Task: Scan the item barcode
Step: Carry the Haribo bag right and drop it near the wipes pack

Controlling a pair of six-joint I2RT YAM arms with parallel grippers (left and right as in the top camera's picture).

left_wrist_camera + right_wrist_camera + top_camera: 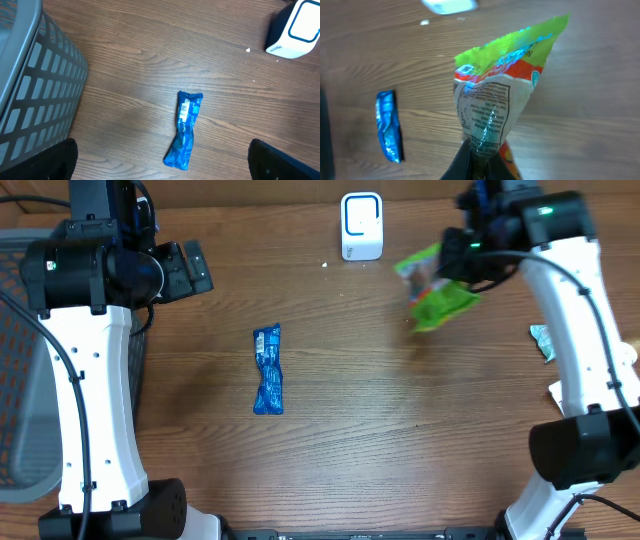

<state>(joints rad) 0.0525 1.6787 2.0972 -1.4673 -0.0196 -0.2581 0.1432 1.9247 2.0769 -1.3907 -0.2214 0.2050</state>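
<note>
A green snack bag [437, 290] with orange and white print hangs above the table right of the white barcode scanner [361, 226]. My right gripper [482, 162] is shut on the bag's [497, 95] middle, and the printed back panel faces the wrist camera. The scanner [449, 5] shows blurred at the top edge there. A blue wrapped bar [268, 370] lies flat mid-table, also seen as the blue bar [185, 127] and the blue bar [388, 126]. My left gripper [162, 165] stands wide open above the table up and left of the bar's upper end, holding nothing. The scanner [294, 27] is at top centre.
A grey mesh basket [20, 360] stands at the left table edge, its wall [35, 85] close to my left gripper. A small silvery packet [543, 342] and a white item [556, 392] lie at the right behind the right arm.
</note>
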